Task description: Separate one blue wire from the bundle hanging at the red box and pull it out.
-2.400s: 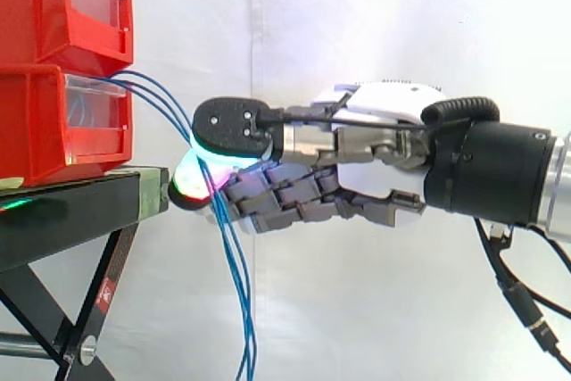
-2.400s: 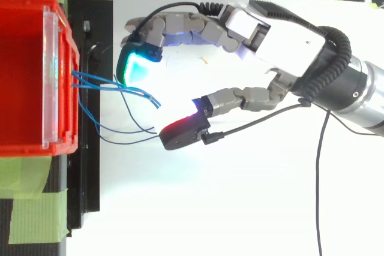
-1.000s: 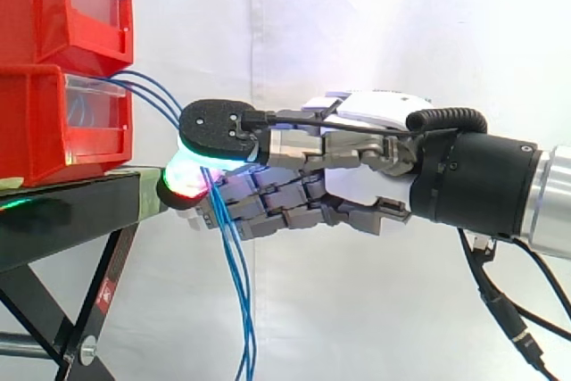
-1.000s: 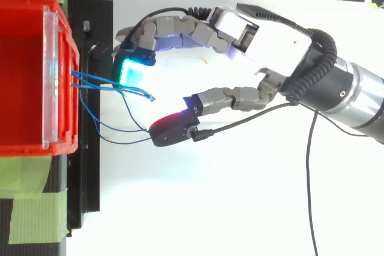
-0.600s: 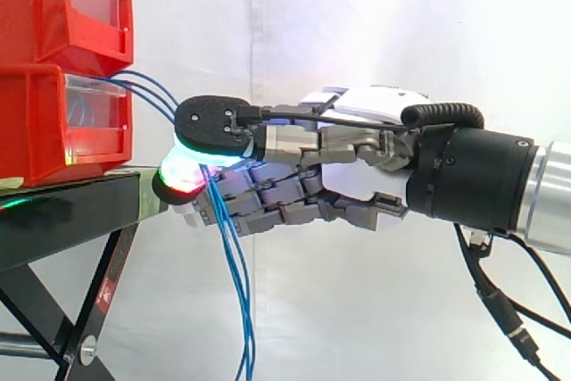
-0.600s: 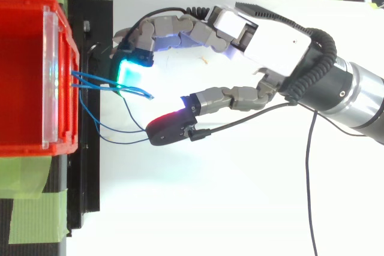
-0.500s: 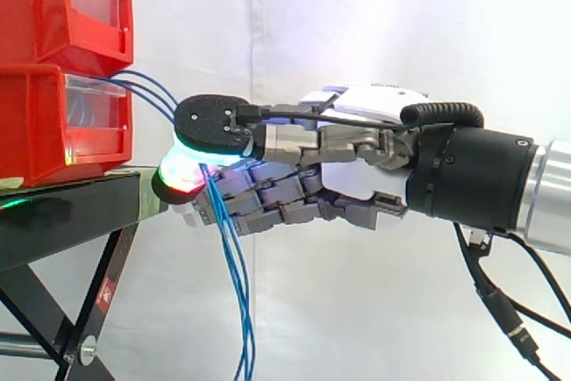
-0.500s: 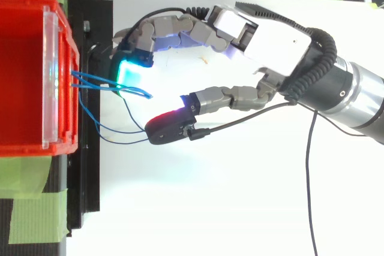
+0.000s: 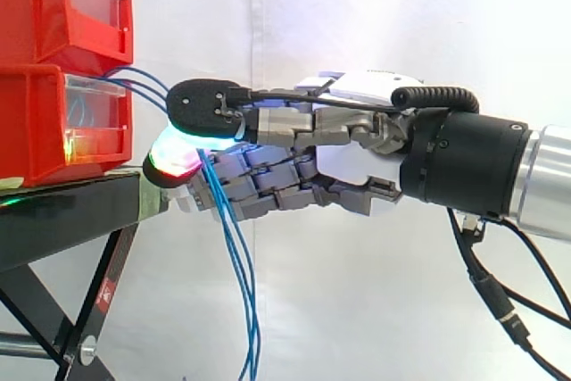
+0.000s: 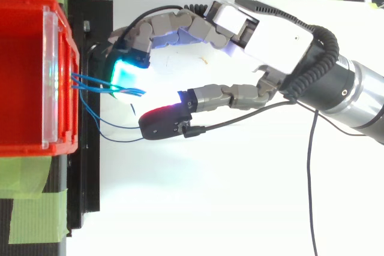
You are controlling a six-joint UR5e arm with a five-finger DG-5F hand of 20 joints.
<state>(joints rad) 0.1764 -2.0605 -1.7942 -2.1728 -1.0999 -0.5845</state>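
No writing can be read. A small red-and-white sticker [image 9: 107,293] is seen on a leg of the black metal stand [image 9: 62,213] at the lower left of the side view, and its print is too small to be made out.

Two red plastic boxes with clear front panels are stacked on that stand at the left edge. The thin blue wires [image 9: 234,265] are seen leaving the front of the lower red plastic box [image 9: 36,122]. They arch to the right and hang down past the stand's edge towards the bottom of the frame.

The grey-and-white robot hand [image 9: 343,162] is reached in from the right, level with the lower box. Its fingers are curved and held apart from the thumb, and the hanging wires pass through the gap. In the top view a cyan-glowing fingertip [image 10: 123,73] is placed just beside the short wire ends near the box front. Two longer wires run to the red-glowing thumb pad [image 10: 161,125] and appear to touch it.

Strips of green tape [image 10: 33,220] are seen along the left edge of the top view. A white curtain [image 9: 357,6] is hung behind everything.
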